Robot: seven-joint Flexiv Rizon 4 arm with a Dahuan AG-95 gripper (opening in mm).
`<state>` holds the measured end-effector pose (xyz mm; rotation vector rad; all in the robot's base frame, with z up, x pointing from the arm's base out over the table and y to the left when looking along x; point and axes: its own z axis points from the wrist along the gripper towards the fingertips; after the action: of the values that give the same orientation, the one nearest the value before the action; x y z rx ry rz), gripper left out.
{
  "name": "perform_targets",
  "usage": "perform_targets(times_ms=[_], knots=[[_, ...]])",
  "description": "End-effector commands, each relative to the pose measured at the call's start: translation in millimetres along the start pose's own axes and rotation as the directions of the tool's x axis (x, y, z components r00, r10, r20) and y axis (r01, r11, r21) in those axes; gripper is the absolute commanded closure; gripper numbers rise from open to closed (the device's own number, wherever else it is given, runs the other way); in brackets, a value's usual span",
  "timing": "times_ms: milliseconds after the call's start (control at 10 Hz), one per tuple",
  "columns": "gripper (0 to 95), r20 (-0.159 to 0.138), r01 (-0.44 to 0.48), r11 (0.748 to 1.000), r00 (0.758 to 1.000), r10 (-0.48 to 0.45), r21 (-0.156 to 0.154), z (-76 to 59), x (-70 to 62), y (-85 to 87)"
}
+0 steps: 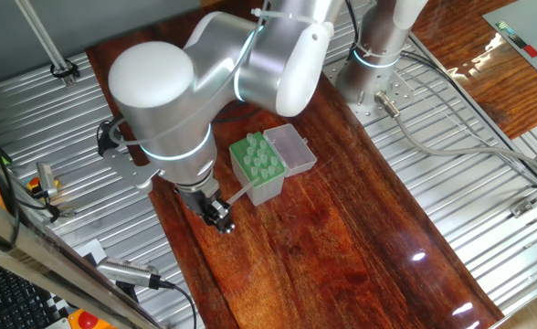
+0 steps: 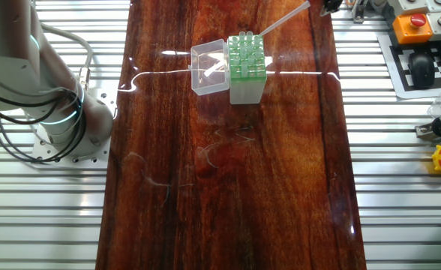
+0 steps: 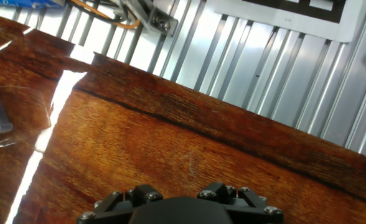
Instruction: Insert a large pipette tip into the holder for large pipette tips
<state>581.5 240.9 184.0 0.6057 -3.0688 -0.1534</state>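
I found the gripper [image 1: 219,216] well above the wood table [image 1: 342,247], just beside the near corner of the holder [image 1: 257,164]. The tip [image 1: 235,195] ran slantwise from the fingers up toward the holder's green top. In the other fixed view the tip [image 2: 283,19] showed the same tilt, its free end close to the upper right corner of the holder [image 2: 246,64]; I could not tell whether it touched.

The jaws appeared closed on the tip's thick end, since it stood off the table with nothing else under it. The hand view showed the gripper base, bare wood and the slatted metal bed [image 3: 282,81], but not the tip, so I could not confirm the pinch there.

The holder stood upright with its clear lid [image 1: 292,151] swung open to the side away from the gripper, which left the perforated top free for entry from above. Several green-capped positions looked occupied; I could not pick out a vacant hole.

I judged the insertion not yet done: the tip lay far from vertical and would need righting over a hole. A slanted descent risked snagging the grid or nudging the light box.
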Motion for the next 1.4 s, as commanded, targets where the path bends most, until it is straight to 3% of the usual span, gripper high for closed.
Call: perform_targets(times_ms=[100, 600, 1200, 1400], knots=[[38.0, 0.001, -0.004, 1.000, 1.000, 0.004, -0.001, -1.6, 2.3, -1.7], [38.0, 0.010, -0.009, 1.000, 1.000, 0.009, -0.004, -2.5, 3.2, 0.4], [38.0, 0.032, -0.078, 0.997, 0.996, 0.078, 0.018, -2.5, 3.2, 0.4], [38.0, 0.008, -0.079, 0.996, 0.997, 0.079, 0.031, -2.5, 3.2, 0.4]])
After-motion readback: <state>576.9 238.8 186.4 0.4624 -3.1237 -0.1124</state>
